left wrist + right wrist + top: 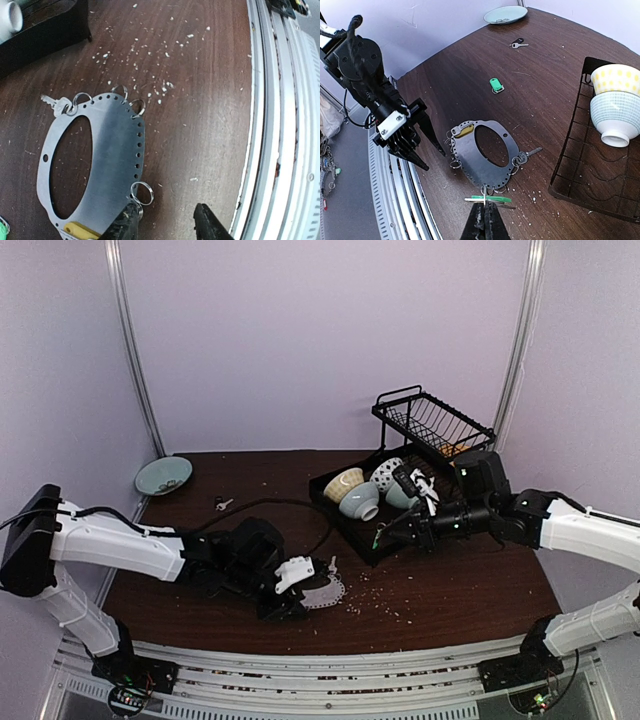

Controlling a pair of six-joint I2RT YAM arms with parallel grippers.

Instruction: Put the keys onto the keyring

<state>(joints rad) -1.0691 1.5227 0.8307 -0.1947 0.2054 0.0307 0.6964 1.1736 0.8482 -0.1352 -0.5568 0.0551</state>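
Note:
The keyring is a flat silver plate with an oval opening and small split rings along its holed edge; it lies on the table. A silver key and a yellow-headed key hang on it. My left gripper is open just past the plate's edge, one finger touching a split ring. My right gripper is shut on a ring carrying a green key, in the air to the right of the plate. That ring is not linked to the plate.
A loose green-tagged key and a dark-headed key lie farther back on the table. A black tray holds bowls. A wire rack stands behind it and a teal plate lies at the back left. Crumbs are scattered around.

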